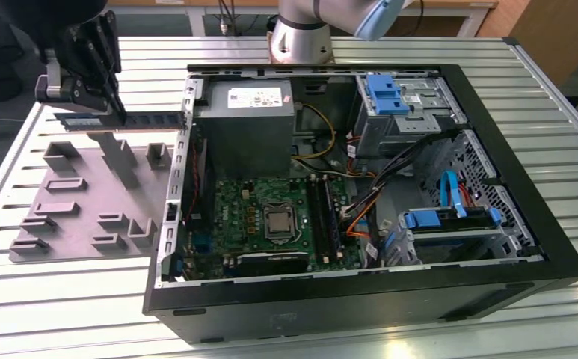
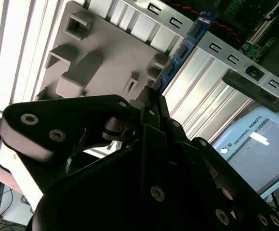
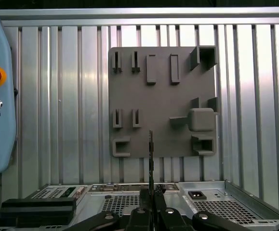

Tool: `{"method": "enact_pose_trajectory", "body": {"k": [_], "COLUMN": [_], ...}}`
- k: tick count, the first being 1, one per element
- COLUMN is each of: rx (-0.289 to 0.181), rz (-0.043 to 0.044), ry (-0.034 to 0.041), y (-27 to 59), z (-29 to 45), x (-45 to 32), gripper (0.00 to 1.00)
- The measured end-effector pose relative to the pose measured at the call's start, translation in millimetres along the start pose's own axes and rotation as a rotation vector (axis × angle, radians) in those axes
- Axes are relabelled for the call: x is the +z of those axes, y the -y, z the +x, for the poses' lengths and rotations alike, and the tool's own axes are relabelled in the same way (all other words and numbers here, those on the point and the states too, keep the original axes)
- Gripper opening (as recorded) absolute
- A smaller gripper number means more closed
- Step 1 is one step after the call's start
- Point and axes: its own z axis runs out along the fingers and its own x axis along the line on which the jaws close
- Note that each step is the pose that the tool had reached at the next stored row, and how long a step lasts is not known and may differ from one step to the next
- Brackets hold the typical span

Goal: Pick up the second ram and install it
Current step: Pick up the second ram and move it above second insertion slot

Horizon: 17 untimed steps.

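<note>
Pinches long blue-green second ram [image 1: 154, 118] tight in black end effector [image 1: 112, 114] above grey moulded tray [image 1: 84, 198]; risks tilting from off-centre grip.

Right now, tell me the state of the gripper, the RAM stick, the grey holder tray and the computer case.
gripper: shut on the second ram.
second ram: held level in the air above the grey tray, not yet in the computer case.
grey tray: lying flat beside the computer case.
computer case: lying on its side, open, inside exposed.
</note>
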Motion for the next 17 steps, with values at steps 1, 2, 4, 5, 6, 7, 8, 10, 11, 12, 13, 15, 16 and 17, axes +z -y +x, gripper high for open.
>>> {"method": "enact_pose_trajectory", "body": {"k": [1,2,4,5,6,7,8,10,11,12,13,15,16,17], "rx": [0.000,0.000,0.000,0.000,0.000,0.000,0.000,0.000,0.000,0.000,0.000,0.000,0.000,0.000], "rz": [0.0000,0.0000,0.0000,0.0000,0.0000,0.0000,0.0000,0.0000,0.0000,0.0000,0.0000,0.0001,0.0000,0.0000], "ry": [0.0000,0.0000,0.0000,0.0000,0.0000,0.0000,0.0000,0.0000,0.0000,0.0000,0.0000,0.0000,0.0000,-0.0001], "y": [1.1,2.2,4.4,5.5,6.8,7.9,9.2,11.5,12.8,14.2,15.5,17.9,19.1,20.3], "z": [0.0,-0.1,-0.2,-0.2,-0.3,-0.3,-0.4,-0.4,-0.5,-0.6,-0.6,-0.7,-0.7,-0.8], "x": [0.0,-0.1,-0.1,-0.2,-0.2,-0.2,-0.3,-0.3,-0.3,-0.4,-0.4,-0.4,-0.5,-0.5], "gripper": [0.14,0.14,0.14,0.14,0.14,0.14,0.14,0.14,0.14,0.14,0.14,0.14,0.14,0.14]}}
